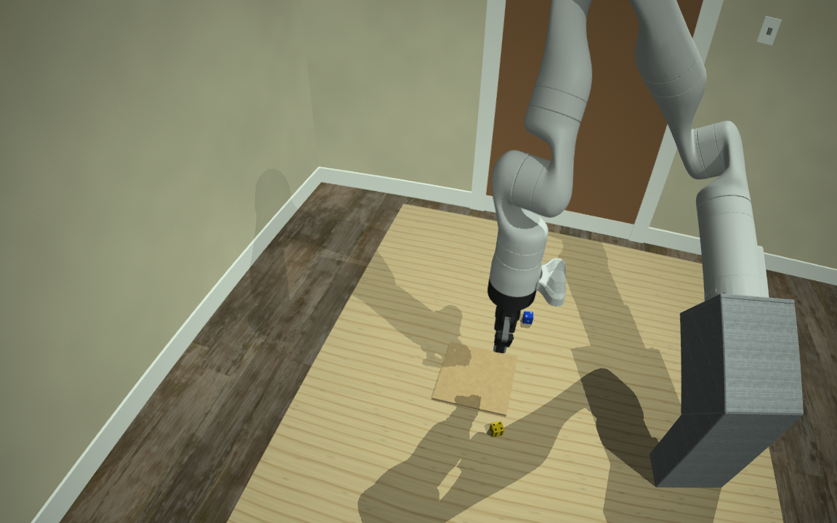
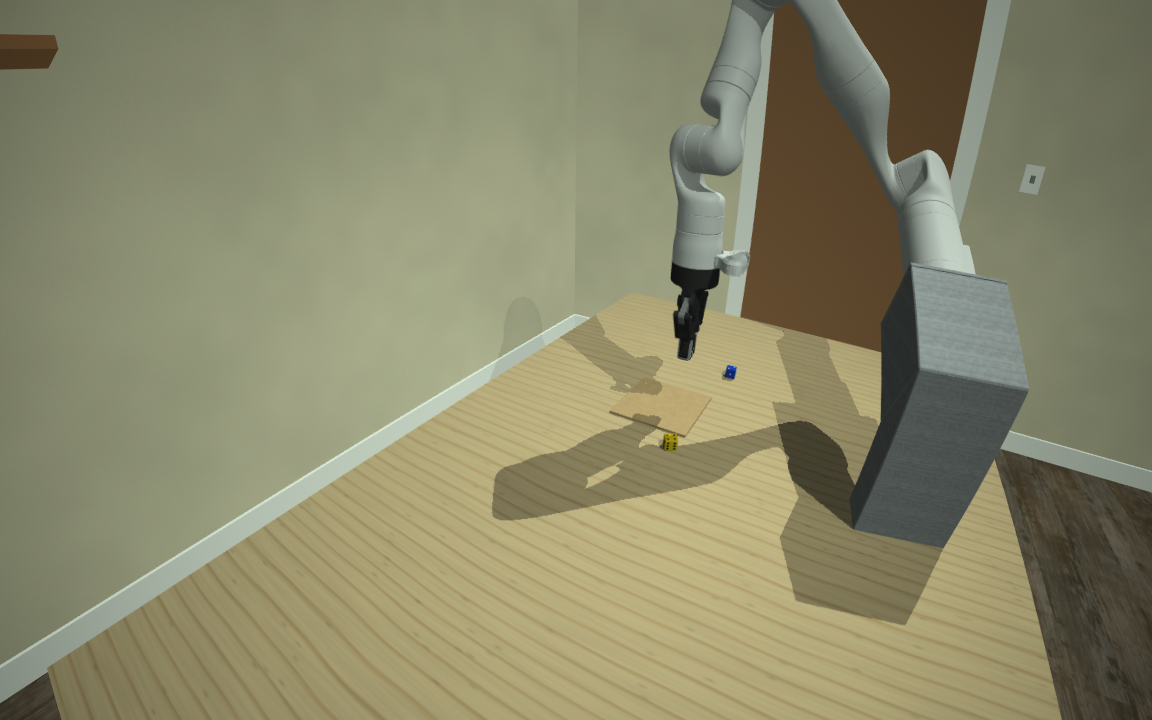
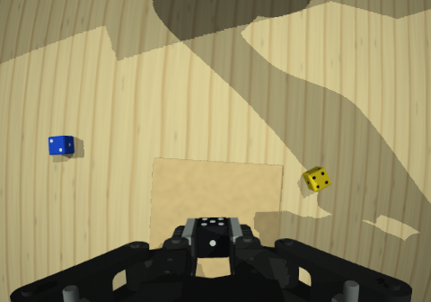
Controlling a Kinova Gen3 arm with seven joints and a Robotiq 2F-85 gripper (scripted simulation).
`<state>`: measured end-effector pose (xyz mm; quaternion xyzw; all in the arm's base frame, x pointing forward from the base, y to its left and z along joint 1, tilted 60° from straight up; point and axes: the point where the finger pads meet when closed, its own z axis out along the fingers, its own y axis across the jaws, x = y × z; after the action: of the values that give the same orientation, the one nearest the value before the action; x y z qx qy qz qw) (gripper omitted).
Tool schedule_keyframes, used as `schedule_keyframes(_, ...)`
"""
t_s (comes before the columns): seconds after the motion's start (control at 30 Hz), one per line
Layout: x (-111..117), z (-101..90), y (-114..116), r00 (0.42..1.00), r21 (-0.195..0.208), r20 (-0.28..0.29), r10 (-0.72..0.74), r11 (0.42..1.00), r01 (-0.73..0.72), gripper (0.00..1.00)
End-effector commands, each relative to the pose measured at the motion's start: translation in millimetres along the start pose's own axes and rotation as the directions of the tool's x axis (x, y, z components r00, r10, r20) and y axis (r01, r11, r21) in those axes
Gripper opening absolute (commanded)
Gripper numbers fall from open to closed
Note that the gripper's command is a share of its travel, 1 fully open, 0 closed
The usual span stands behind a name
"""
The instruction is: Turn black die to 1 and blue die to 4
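My gripper (image 1: 503,346) (image 2: 685,351) (image 3: 213,232) is shut on the black die (image 3: 212,236) and holds it in the air above the tan mat (image 1: 467,393) (image 2: 652,410) (image 3: 215,187). In the wrist view the die shows one pip toward the camera and several pips on the face pointing away. The blue die (image 1: 527,317) (image 2: 729,371) (image 3: 60,145) lies on the table off the mat. The yellow die (image 1: 496,428) (image 2: 669,441) (image 3: 317,179) lies on the table just past the mat's other side.
The wooden table (image 1: 356,442) (image 2: 473,573) carries the mat and dice. The arm's grey base block (image 1: 734,383) (image 2: 938,402) stands at the table's right side. Dark arm shadows cross the table.
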<state>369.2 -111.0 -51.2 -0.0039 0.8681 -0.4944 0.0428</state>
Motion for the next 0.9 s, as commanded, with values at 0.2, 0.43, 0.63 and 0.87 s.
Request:
schedule_keyframes(0.2,0,0.3,0,1.0,0.0,0.001,-0.001,1.0,0.001,0.15)
schedule_keyframes(0.43,0,12.3,0,1.0,0.0,0.001,-0.001,1.0,0.001,0.15)
schedule_keyframes(0.63,0,36.7,0,1.0,0.0,0.001,-0.001,1.0,0.001,0.15)
schedule_keyframes(0.87,0,61.2,0,1.0,0.0,0.001,-0.001,1.0,0.001,0.15)
